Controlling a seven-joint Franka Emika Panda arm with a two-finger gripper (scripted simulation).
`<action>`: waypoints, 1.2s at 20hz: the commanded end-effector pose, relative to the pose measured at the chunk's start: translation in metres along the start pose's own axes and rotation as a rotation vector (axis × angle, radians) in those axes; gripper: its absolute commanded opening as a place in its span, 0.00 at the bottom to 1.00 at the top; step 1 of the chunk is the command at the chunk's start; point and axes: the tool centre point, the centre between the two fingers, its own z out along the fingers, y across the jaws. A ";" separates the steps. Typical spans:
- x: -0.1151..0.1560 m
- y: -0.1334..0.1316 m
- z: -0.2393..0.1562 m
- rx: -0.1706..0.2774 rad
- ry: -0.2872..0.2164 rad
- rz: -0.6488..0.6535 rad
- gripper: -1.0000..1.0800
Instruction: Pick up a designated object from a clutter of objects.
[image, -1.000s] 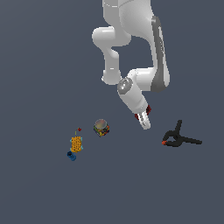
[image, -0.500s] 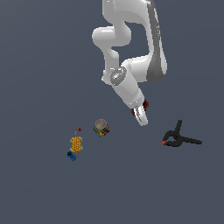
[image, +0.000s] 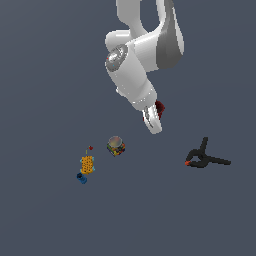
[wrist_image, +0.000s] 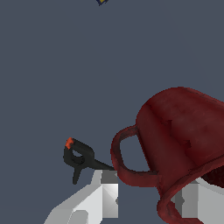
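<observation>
A: Where is the mug (wrist_image: 183, 131) seen?

B: It is held in the claw (image: 154, 120), lifted clear of the table (image: 45, 90). In the exterior view only a dark red sliver of it (image: 159, 108) is seen beside the arm's end, on the exterior view's right of the claw.

A: And the claw's state?

B: It is closed on the mug. In the wrist view the mug is shown large, tilted, with its handle (wrist_image: 120, 153) seen as a loop and a pale finger (wrist_image: 107, 192) placed just beside that handle; a second pale part is seen at the rim.

A: What is left on the table?

B: The clamp (image: 202, 157) is seen lying to the exterior view's right, well apart from the rest; its orange-red tip is turned toward the exterior view's left. It is also caught in the wrist view (wrist_image: 78, 157), beyond the mug's handle. The can (image: 116, 146) is placed upright near the middle. Toward the exterior view's left, the orange-yellow block (image: 87, 164) is found, with the blue piece (image: 81, 178) just beside it on the near side and the tiny red piece (image: 90, 148) just beyond it on the far side.

A: Is the arm over any of these?

B: The claw is hung between the can and the clamp, above both.
</observation>
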 end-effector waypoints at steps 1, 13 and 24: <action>-0.001 -0.001 -0.029 0.001 0.002 0.000 0.00; -0.005 -0.012 -0.144 0.002 -0.001 -0.002 0.00; -0.008 -0.019 -0.187 0.003 -0.006 -0.005 0.00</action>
